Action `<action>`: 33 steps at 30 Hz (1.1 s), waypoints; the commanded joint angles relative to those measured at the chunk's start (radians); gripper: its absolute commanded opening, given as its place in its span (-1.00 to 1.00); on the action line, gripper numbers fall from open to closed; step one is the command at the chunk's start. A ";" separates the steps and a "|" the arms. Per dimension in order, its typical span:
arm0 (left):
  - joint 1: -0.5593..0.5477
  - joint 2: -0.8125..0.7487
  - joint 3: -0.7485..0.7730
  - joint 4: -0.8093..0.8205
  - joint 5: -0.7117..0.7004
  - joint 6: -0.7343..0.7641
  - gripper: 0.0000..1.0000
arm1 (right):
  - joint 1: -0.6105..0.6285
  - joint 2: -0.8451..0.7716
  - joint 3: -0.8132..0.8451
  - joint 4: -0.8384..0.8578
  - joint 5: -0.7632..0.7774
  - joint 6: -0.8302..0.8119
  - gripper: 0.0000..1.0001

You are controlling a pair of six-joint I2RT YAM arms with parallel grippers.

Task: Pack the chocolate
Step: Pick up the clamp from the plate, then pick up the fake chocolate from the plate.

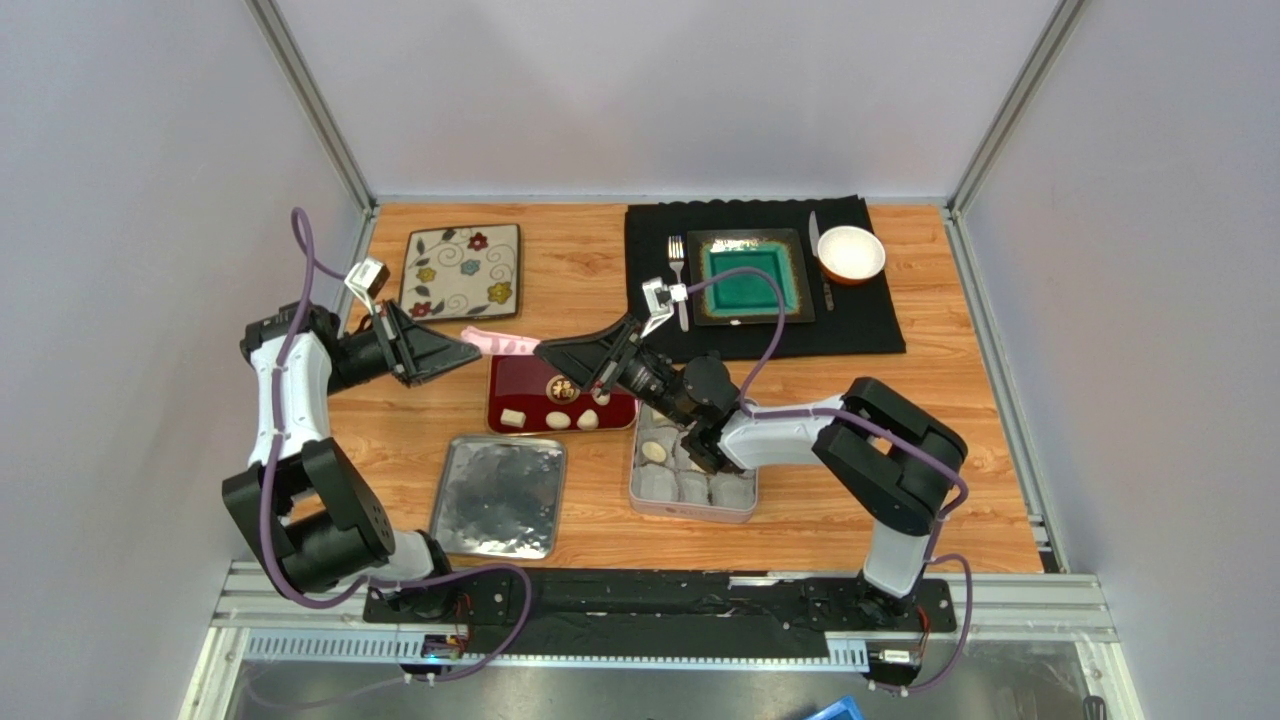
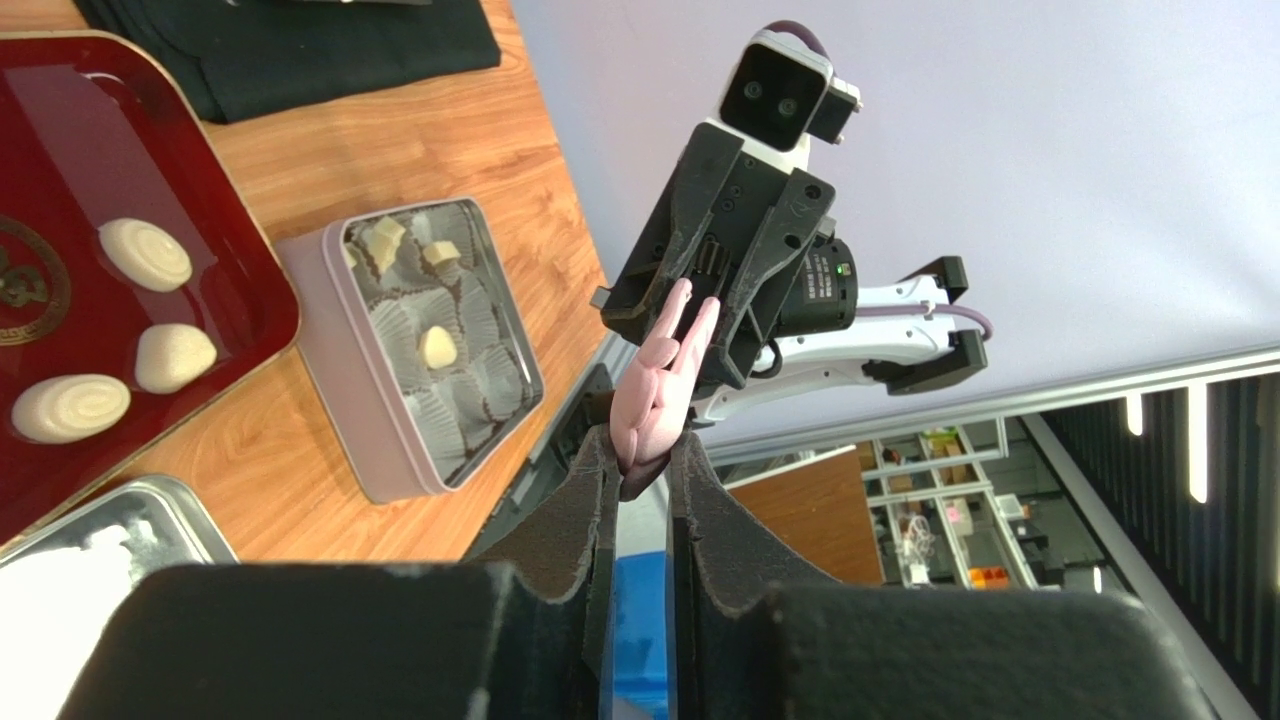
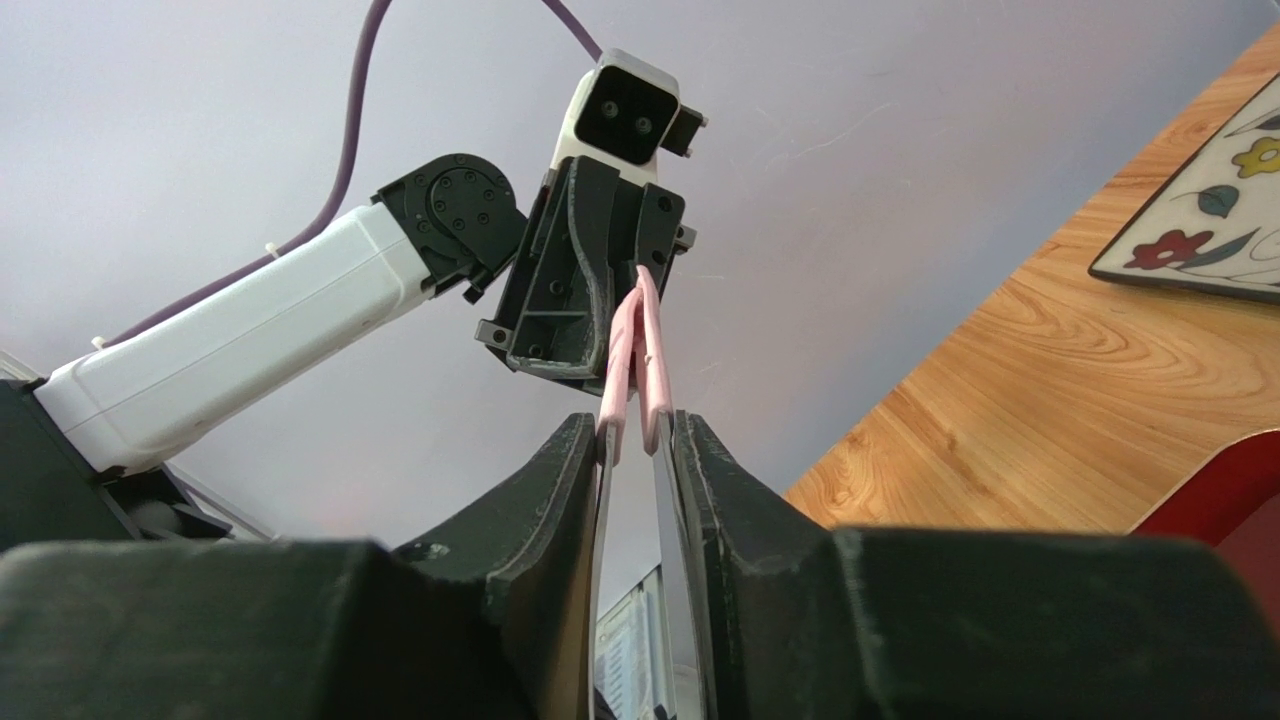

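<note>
- Handover of the pink tongs (image 1: 493, 341) looks to be the step in hand. The tool bridges the gap between the left gripper (image 1: 455, 350) and the right gripper (image 1: 550, 357), raised off the table (image 1: 932, 450) near the far left corner of the red tray (image 1: 519, 387). Which arm is giving and which is receiving cannot be told.
- Left fingers (image 2: 571, 525): pressed together on the joined end of the tongs.
- Right fingers (image 3: 541, 495): closed against the two arms of the tongs, one arm on each finger, with a narrow slit between the arms.
- Chocolate (image 1: 558, 420): three lumps lie along the near side of the red tray. A few more sit in the paper cups (image 2: 489, 375) of the tin (image 1: 688, 513), which stands just right of the tray.
- Confirm that the receiving fingers grip both tong arms squarely before the giving fingers open. With a loose hold, the tool is likely to pivot or drop onto the tray.
- Release along the axis of the tongs and draw the freed gripper straight back, so that the tool is not twisted.
- Avoid squeezing the tong arms fully shut, since the tips must be able to open around a lump.
- Once a single arm holds the tongs, point the tips downward over the nearest lump on the tray before descending.
</note>
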 commanded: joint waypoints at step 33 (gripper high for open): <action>-0.030 -0.005 -0.022 -0.018 -0.194 0.204 0.68 | -0.015 -0.629 -0.120 -1.055 0.173 -0.539 -0.68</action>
